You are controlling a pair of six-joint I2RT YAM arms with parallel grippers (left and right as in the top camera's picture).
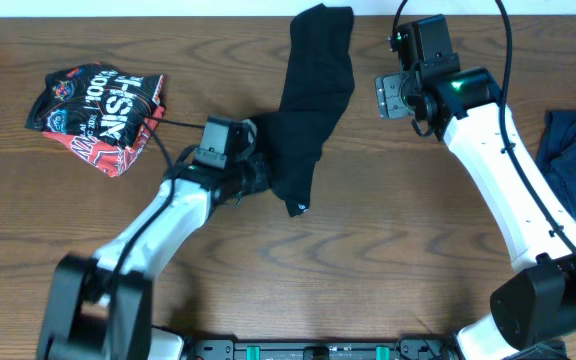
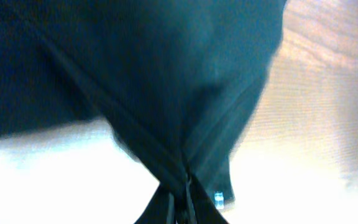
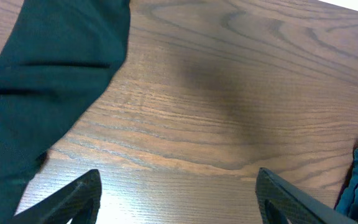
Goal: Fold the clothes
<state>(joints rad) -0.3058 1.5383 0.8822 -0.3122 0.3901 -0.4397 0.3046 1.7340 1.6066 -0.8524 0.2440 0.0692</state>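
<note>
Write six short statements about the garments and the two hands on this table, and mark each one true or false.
1. The left hand is shut on the black shirt. True.
2. The right hand is open and empty. True.
3. The red-black printed bag lies apart from the black shirt. True.
4. The black shirt is folded into a neat square. False: it lies as a long, bunched strip.
5. Both hands grip fabric. False: only the left hand does.
6. All three things lie in one pile. False: the dark blue garment lies alone at the robot's right edge of the table.
</note>
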